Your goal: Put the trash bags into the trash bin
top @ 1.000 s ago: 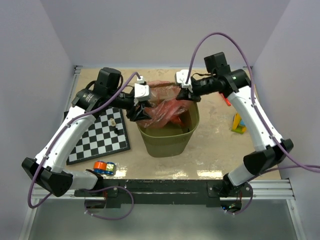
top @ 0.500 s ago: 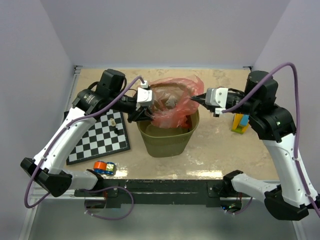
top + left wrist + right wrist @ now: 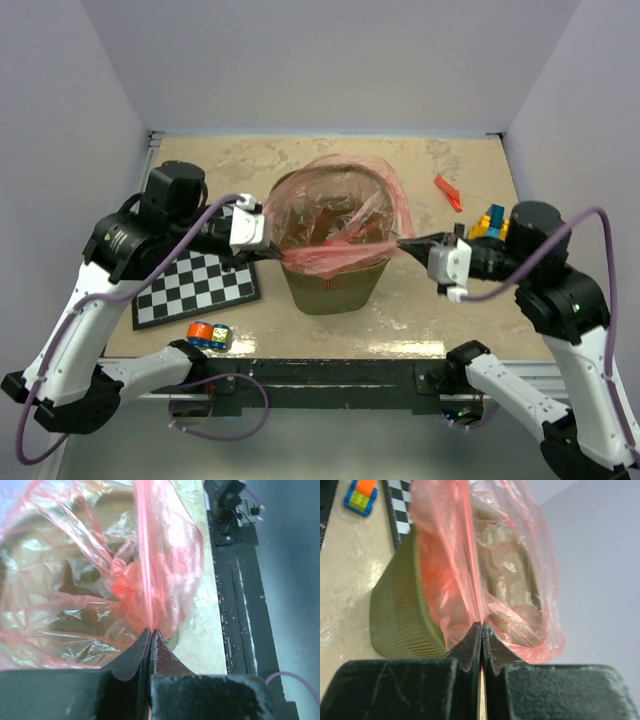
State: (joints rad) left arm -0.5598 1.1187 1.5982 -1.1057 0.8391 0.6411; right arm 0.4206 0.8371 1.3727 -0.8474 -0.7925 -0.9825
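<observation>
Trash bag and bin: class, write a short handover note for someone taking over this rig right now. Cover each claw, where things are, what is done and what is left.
The left claw is shut on the left edge of the trash bag.
The right claw is shut on its right edge.
The trash bag is stretched open across the top of the bin, part of it hanging inside.
A red strip lies on the table, right of the bin, untouched.
Done: bag spread over the bin.
Left: settle the bag in and let go; the red strip probably follows.
</observation>
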